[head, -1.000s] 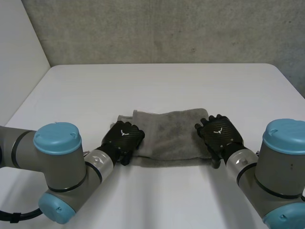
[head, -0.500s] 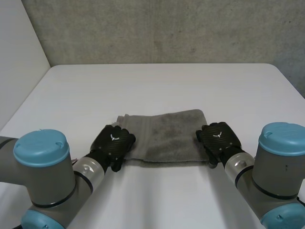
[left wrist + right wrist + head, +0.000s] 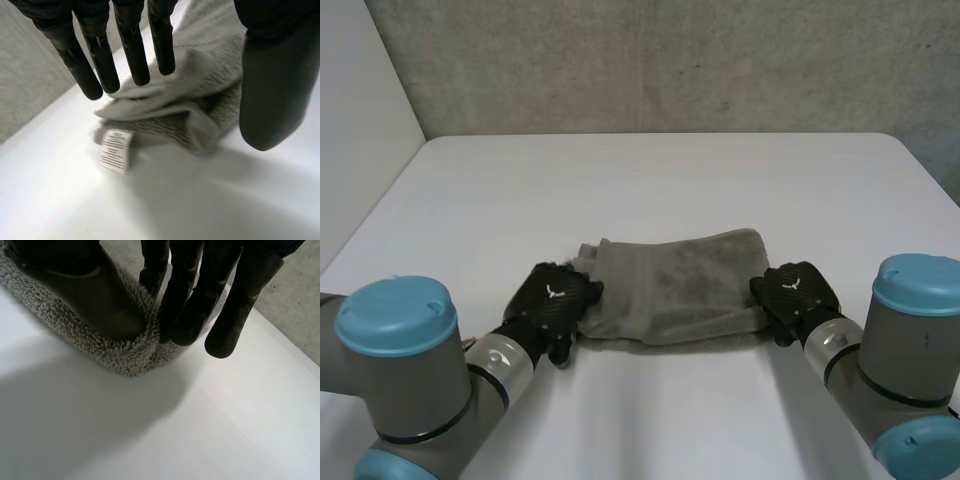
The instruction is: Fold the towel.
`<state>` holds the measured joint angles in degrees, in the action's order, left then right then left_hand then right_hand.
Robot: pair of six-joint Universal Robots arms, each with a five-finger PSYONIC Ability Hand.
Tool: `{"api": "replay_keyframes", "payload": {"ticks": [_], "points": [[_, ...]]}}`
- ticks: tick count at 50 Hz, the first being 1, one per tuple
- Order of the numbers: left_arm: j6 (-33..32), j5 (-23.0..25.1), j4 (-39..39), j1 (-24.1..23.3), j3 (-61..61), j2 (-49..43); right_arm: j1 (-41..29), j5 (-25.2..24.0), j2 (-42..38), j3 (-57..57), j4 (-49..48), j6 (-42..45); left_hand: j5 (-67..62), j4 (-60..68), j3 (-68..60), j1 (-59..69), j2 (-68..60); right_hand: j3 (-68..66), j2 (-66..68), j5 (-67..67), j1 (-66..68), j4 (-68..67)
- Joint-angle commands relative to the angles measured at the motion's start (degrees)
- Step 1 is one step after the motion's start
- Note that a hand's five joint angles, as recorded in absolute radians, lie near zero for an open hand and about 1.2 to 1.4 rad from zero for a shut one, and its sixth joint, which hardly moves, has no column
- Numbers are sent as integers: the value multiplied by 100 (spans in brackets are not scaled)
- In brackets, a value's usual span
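Towel: a grey terry towel [image 3: 670, 285] lies folded on the near middle of the white table [image 3: 650, 180], one long edge towards the robot; its left end is bunched and ruffled rather than flat.
Left hand: the left hand [image 3: 552, 298] sits at the towel's left end; in its wrist view the fingers [image 3: 134, 55] are straight and spread over the crumpled corner, with the thumb well off on the other side of the cloth; the hand is wide and grips nothing; I cannot tell whether the fingertips touch the cloth.
Right hand: the right hand [image 3: 798, 290] sits at the towel's right end; its thumb bears on the folded edge and its fingers [image 3: 187, 310] close against that edge from the other side, so the edge is pinched; one finger hangs past the cloth over bare table.
Label: a white care label [image 3: 115, 150] sticks out of the left corner and lies on the table; its print is too small to read.
Hidden: in the head view the back of each hand covers the towel end beneath it; the layers cannot be counted.
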<state>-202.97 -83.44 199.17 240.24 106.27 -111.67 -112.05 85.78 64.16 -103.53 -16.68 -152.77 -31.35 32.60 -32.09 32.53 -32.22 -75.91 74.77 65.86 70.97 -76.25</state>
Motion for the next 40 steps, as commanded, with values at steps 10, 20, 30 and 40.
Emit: {"api": "replay_keyframes", "payload": {"ticks": [10, 20, 30, 40], "points": [[232, 12, 60, 331, -229, 1227, 669, 1, 1090, 288, 701, 2464, 2525, -1650, 1598, -1643, 1612, -409, 523, 414, 903, -375], [1233, -23, -10, 269, -879, 1122, -1395, -184, 469, 1422, 709, 1892, 2508, -1633, 1582, -1626, 1595, -409, 523, 414, 903, -375], [1559, -102, -10, 199, -924, 806, -2682, -307, -325, 1397, 1175, 1716, 2508, -1633, 1582, -1626, 1595, 4531, -4416, -4525, -4037, 4565], [1568, -85, 25, -292, -1151, 121, -1504, -386, 897, 1081, 1193, 239, 2508, -1633, 1582, -1626, 1595, 6591, -6477, -6586, -6097, 6625]]}}
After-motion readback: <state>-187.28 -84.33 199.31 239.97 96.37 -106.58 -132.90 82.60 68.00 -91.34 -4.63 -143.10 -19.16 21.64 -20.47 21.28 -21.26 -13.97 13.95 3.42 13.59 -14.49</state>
